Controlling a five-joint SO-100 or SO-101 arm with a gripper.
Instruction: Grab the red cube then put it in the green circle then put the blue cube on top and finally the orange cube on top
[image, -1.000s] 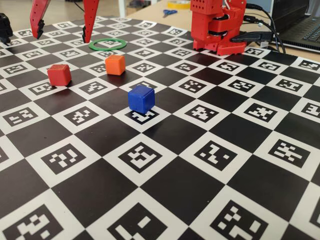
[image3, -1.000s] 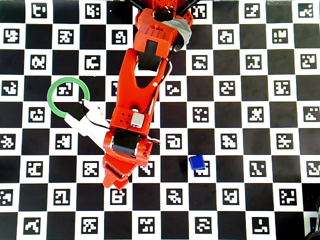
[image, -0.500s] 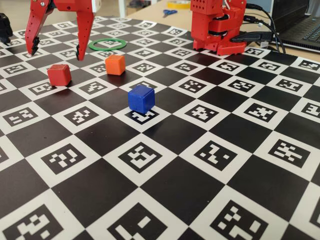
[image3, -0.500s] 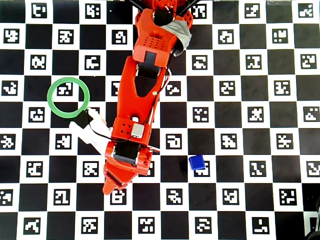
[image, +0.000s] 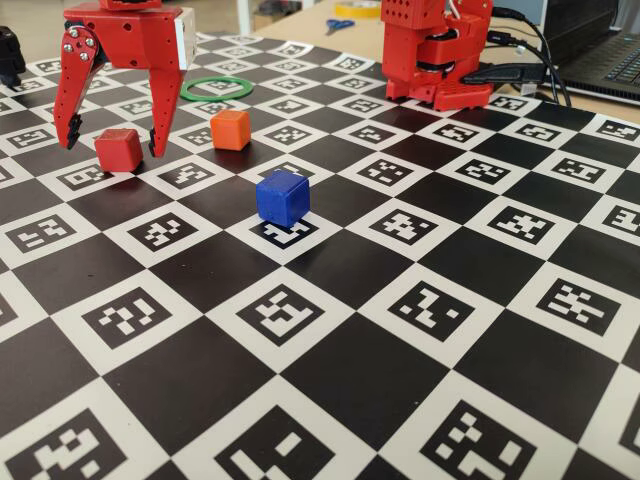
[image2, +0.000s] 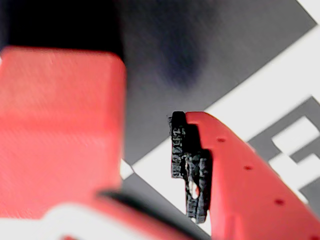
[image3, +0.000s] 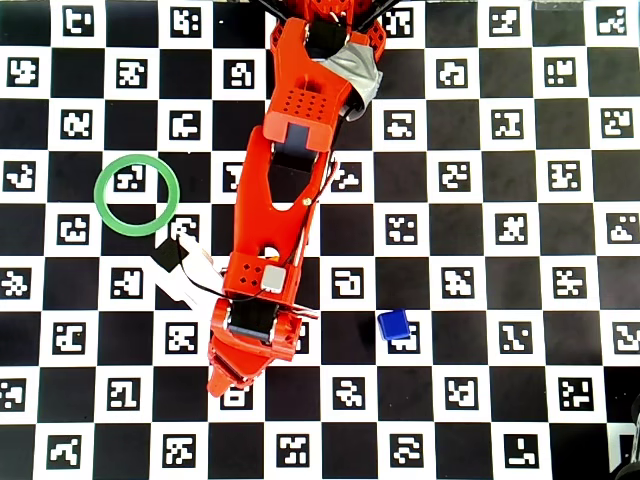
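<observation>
No brand name or legible writing appears; the surface (image: 470, 330) carries only a black-and-white checkerboard whose white squares hold coded square markers.

Three cubes are countable in the fixed view: the red cube (image: 119, 149), the orange cube (image: 231, 129) and the blue cube (image: 282, 197), one of each, all resting on the surface and well apart from one another. One green circle (image: 219, 88) lies flat beyond the orange cube, with nothing inside it.

The gripper (image: 112, 132) hangs with its jaws spread wide, one finger on each side of the red cube; whether either finger touches the cube cannot be told.

In the overhead view the arm (image3: 285, 200) covers the red and orange cubes, so only the blue cube (image3: 394, 325) and the green circle (image3: 137, 195) show there (the circle lies to the left of the arm, the blue cube to its right).

The wrist view is blurred: a large red mass (image2: 60, 130), probably the red cube, fills the left side, and one red finger (image2: 240, 175) with a black ridged pad stands to its right, clear of it.

At the far edge of the fixed view, a pair of scissors (image: 339, 25) is wholly in view and a laptop (image: 600, 60) is partly cut off.
</observation>
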